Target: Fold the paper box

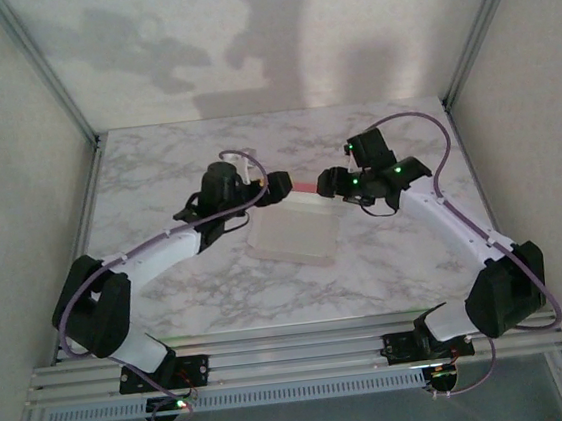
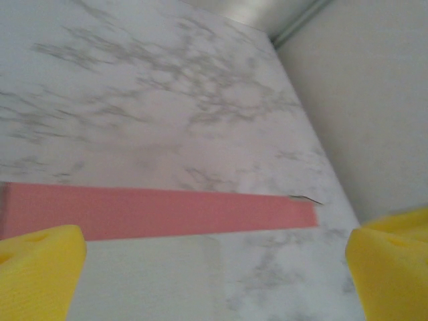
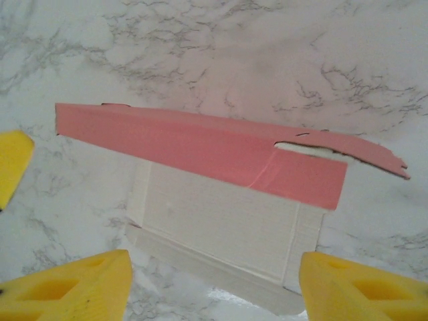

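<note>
Top external: paper box (image 1: 293,231) flat at table (image 1: 156,173) centre, white face up, pink flap (image 3: 200,144) along far edge. Left gripper (image 1: 278,184), right gripper (image 1: 324,182): both spread wide, empty, flanking that far edge, probably poised to work the flap.

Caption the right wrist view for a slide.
Open right gripper above the white-and-pink paperboard box on a marble table.

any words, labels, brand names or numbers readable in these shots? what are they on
There is no readable text anywhere in these views.
paper box: plain white face with a plain pink flap, no print or label.
marble table: only grey veining, no markings.
</note>
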Controlling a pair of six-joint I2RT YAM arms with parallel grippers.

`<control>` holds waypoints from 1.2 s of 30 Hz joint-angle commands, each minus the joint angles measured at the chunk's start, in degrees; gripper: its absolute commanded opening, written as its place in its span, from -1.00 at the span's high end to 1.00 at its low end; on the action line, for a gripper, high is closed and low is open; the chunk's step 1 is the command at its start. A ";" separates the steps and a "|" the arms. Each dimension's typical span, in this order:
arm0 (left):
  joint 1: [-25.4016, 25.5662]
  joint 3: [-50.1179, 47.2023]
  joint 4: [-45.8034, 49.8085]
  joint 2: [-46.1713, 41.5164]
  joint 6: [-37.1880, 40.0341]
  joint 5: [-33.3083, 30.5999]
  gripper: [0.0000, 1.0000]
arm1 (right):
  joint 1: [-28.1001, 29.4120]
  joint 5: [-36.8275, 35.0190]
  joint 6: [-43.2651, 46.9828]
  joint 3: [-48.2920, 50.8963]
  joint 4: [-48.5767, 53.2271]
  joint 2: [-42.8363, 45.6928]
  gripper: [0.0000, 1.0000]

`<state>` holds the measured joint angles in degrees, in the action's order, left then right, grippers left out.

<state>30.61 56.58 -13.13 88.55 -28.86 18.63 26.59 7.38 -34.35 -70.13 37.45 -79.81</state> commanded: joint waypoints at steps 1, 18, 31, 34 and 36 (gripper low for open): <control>-3.20 1.94 7.41 0.81 5.93 0.32 -0.99 | 1.10 -4.32 -3.61 1.99 -0.10 0.37 -0.29; -6.35 8.61 5.19 14.34 12.51 3.76 -0.99 | 2.05 -8.04 -2.94 3.50 -8.41 -3.94 -0.08; -6.36 12.11 8.00 18.93 12.16 3.07 -0.99 | 1.97 -13.41 -4.21 4.04 -10.06 -6.55 0.03; -6.39 12.19 8.28 19.06 12.43 3.04 -0.99 | 1.63 -12.11 -1.26 3.42 -10.81 -6.70 0.04; -6.35 12.36 8.45 19.18 12.43 3.03 -0.99 | 1.65 -7.57 1.74 2.94 -12.40 -6.43 0.04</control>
<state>24.32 68.07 -8.67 106.13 -17.76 21.47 28.14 -3.09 -36.75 -66.04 27.62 -86.26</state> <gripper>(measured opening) 0.993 0.479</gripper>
